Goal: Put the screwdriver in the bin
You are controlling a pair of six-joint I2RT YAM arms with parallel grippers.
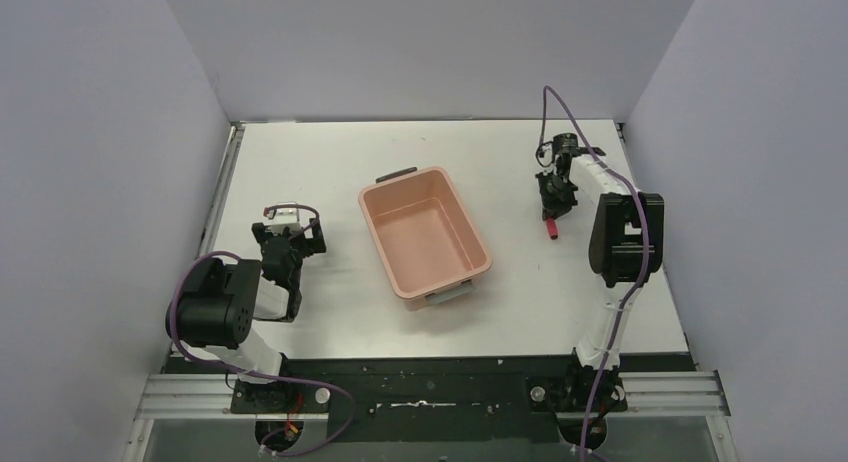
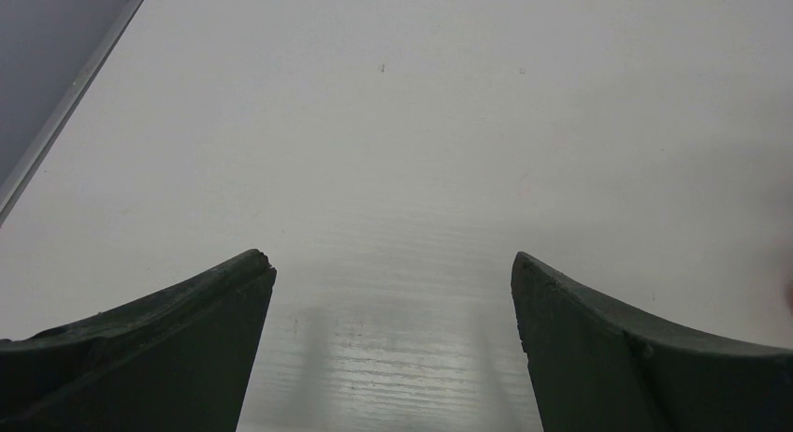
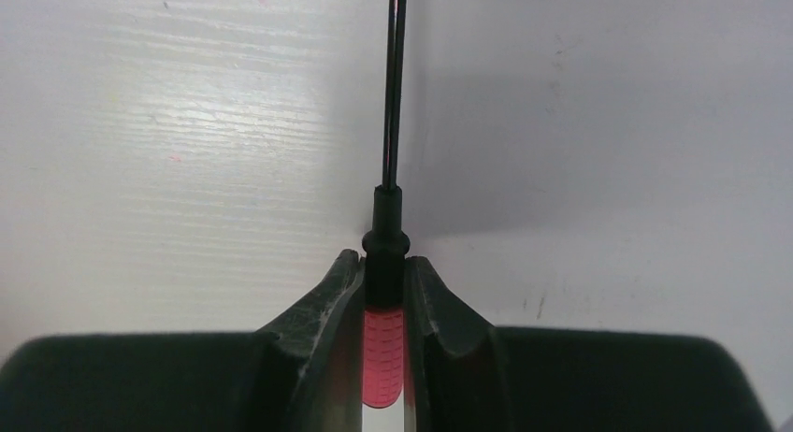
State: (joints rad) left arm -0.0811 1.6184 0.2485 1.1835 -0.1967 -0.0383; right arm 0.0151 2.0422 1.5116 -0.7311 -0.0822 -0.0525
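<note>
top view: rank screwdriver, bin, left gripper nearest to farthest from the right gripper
1. screwdriver, clamped in the fingers of the right gripper, far right.
2. bin, centre, to its left.
3. left gripper, beyond the bin, near left.

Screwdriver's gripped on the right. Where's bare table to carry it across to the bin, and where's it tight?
Bare table between the right gripper and the bin, and a wide strip behind the bin. The bin holds nothing. Tight only beside the left gripper.

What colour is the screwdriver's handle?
The screwdriver handle is red and ribbed, held in the right gripper; clearest in the right wrist view.
</note>
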